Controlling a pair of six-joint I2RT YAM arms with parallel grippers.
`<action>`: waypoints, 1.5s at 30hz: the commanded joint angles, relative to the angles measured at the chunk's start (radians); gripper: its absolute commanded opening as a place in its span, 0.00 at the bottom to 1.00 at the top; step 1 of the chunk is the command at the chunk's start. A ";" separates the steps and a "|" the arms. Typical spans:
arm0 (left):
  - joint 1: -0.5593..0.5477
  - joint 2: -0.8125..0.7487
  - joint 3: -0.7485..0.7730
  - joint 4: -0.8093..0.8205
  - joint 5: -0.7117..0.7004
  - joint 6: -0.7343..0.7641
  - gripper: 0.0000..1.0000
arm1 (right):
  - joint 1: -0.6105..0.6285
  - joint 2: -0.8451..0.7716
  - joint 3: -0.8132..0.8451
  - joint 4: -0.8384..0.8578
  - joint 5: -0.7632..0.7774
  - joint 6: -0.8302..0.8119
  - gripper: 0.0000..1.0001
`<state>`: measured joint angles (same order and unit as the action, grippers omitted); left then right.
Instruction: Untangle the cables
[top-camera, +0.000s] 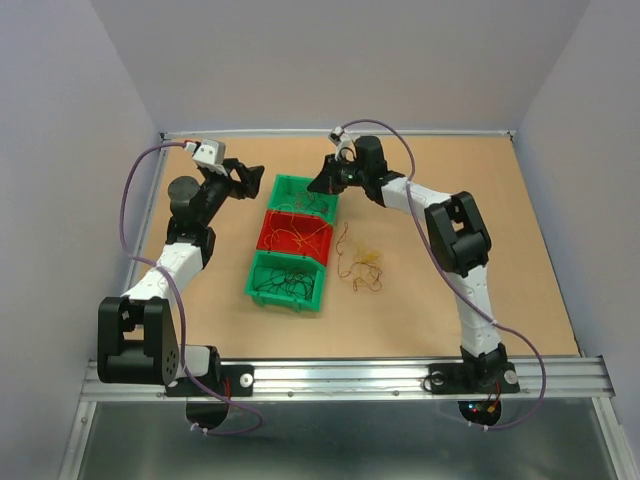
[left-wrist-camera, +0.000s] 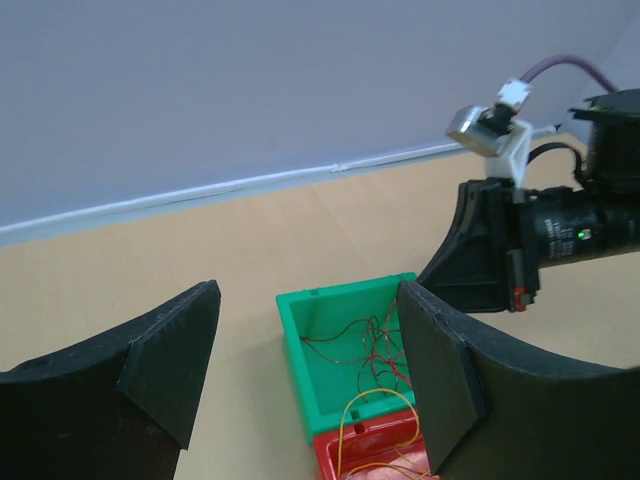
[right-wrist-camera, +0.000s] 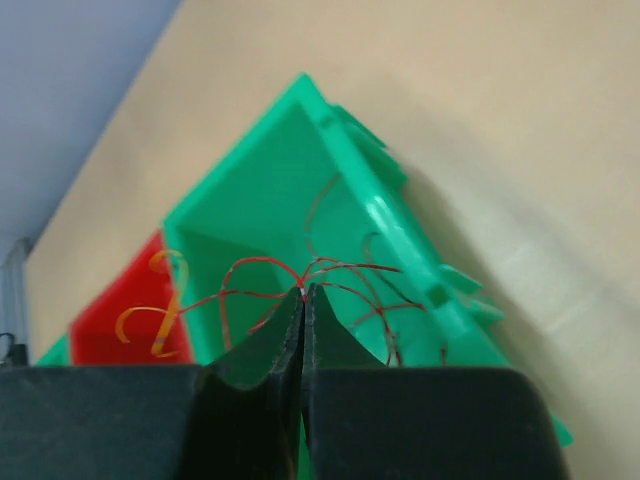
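Cables (top-camera: 360, 268) lie in a loose curly tangle on the table (top-camera: 500, 260) just right of the bins, center of the top view; more strands sit inside all three bins. Right gripper (right-wrist-camera: 303, 292), lower center of the right wrist view, has its jaws pressed together, pinching a reddish wire (right-wrist-camera: 262, 270) at the tips over the far green bin (right-wrist-camera: 290, 190). Red strands fan out from the tips into that bin. A yellow strand (right-wrist-camera: 165, 300) curls over the red bin (right-wrist-camera: 125, 320) at left of that view. Left gripper (left-wrist-camera: 305, 360) has its jaws spread wide, nothing between them; both dark fingers (left-wrist-camera: 170, 355) fill the lower corners of the left wrist view, with the far green bin (left-wrist-camera: 330, 370) and its red wires seen through the gap. No readable writing or labels anywhere.

In the top view the right gripper (top-camera: 325, 180) is at upper center over the right edge of the far green bin (top-camera: 300, 195), with its arm reaching up and left from its base at lower right, elbow bent. The left gripper (top-camera: 250, 180) hangs at upper left, just left of that bin, its arm rising from the lower left base. Red bin (top-camera: 295, 232) sits in the middle, near green bin (top-camera: 288, 280) below, all three touching in a row.
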<state>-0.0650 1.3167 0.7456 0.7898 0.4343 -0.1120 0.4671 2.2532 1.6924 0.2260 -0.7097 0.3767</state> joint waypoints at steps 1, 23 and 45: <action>0.001 -0.004 -0.008 0.071 0.030 0.014 0.82 | 0.011 0.068 0.131 -0.187 0.088 -0.135 0.00; -0.010 0.036 0.009 0.057 0.061 0.051 0.82 | 0.137 -0.016 0.345 -0.573 0.526 -0.397 0.25; -0.166 0.053 0.050 -0.083 -0.006 0.250 0.83 | 0.137 -0.636 -0.554 -0.252 0.650 -0.220 0.73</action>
<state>-0.1974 1.3655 0.7467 0.7326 0.4400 0.0525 0.6033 1.7061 1.2667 -0.1028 -0.0841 0.1116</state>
